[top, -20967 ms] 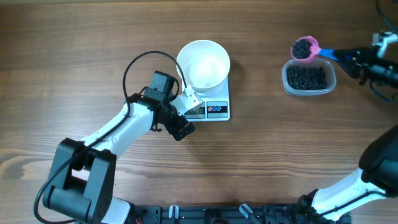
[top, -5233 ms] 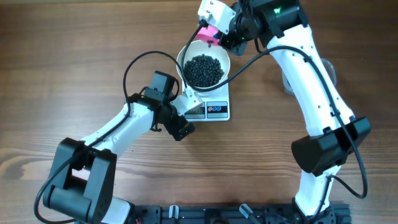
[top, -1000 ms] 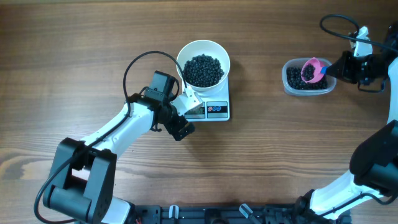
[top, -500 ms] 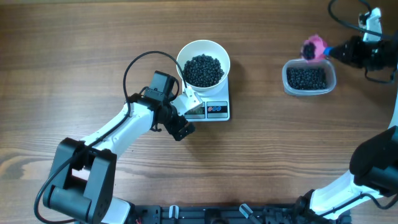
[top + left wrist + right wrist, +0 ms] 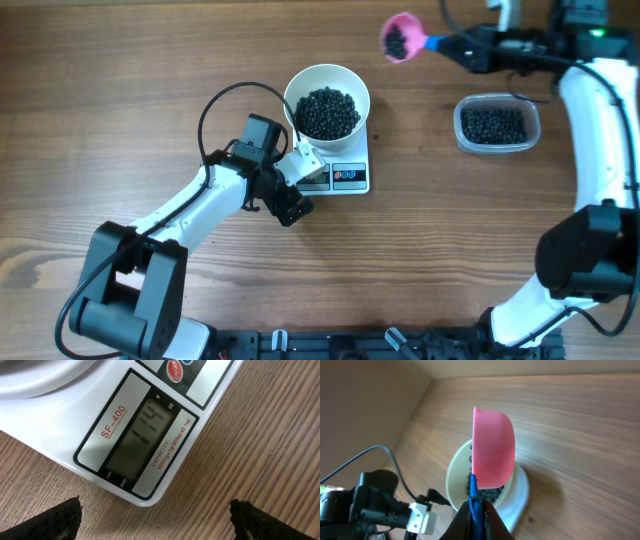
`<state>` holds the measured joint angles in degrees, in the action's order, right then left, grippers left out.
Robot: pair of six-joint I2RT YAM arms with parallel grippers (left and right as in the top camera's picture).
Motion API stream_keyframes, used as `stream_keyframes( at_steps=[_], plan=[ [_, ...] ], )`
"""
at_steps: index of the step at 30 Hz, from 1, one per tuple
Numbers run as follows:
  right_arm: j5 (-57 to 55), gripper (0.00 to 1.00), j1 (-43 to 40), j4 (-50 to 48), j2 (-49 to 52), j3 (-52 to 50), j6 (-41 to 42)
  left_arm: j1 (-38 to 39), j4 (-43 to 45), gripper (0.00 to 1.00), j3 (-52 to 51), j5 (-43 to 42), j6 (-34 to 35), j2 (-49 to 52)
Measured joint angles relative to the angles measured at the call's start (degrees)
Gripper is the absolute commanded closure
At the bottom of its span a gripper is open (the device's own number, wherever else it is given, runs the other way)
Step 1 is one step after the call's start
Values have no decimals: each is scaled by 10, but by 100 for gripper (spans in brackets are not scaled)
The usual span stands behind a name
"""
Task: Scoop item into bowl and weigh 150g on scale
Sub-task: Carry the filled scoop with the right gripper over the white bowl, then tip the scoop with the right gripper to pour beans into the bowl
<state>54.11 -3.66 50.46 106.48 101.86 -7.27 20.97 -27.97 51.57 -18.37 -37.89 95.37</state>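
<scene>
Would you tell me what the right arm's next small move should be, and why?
Probably bring the loaded scoop over the bowl, then tip gently: the right gripper holds it short of the rim, and the scale shows 114, under target.

work surface is a wooden table (image 5: 120, 60), mid-brown, with pronounced grain running left to right across the overhead view; the top fills that view edge to edge. a plain beige wall (image 5: 370, 400) meets the table's far edge in the right wrist view. lighting is even and diffuse, shadows are soft and short, and the wood shows a pale sheen toward the wall.
</scene>
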Motion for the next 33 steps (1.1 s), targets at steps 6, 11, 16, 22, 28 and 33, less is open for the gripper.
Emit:
stream_keyframes(
  at_steps=[6,11,16,22,28,33],
  plan=[
    [-76,96,96,-4,0,0,-5,0,0,0,0,0,0,0],
    [-141,96,165,-2,0,0,-111,0,0,0,0,0,0,0],
    [-253,96,205,-2,0,0,-212,0,0,0,0,0,0,0],
    [-296,96,205,-3,0,0,-258,0,0,0,0,0,0,0],
    [-299,96,205,-4,0,0,-263,0,0,0,0,0,0,0],
    [-298,90,205,-4,0,0,-265,0,0,0,0,0,0,0]
  ],
)
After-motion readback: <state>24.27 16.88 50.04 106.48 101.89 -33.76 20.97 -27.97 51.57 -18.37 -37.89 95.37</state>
